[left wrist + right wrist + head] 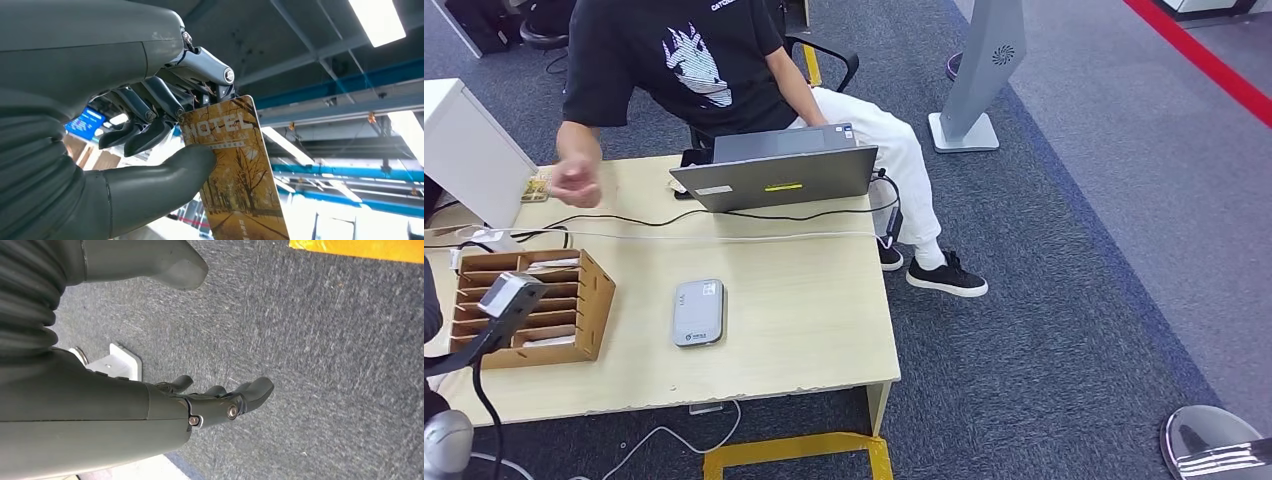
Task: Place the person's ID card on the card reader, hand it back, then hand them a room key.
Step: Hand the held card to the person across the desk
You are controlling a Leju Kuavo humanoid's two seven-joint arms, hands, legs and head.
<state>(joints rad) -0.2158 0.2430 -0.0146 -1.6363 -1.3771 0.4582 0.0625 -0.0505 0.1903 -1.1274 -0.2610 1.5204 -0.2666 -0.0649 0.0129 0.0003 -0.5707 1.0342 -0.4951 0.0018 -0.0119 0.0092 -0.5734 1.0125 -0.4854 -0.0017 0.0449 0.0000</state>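
Hotel room key card (235, 170), glossy, printed with autumn trees, sits pinched between the left hand's (165, 135) thick grey thumb and dark fingers (150, 135), held up with ceiling lights behind it. Judging by this, the handover is the step in hand: keep the pinch firm near the card's edge, offer the free end toward the seated person's hand (574, 180) above the pale wooden table (804, 330), and let go only once they grip it. The right hand (210, 400) hangs over grey carpet, fingers loosely curled, empty.
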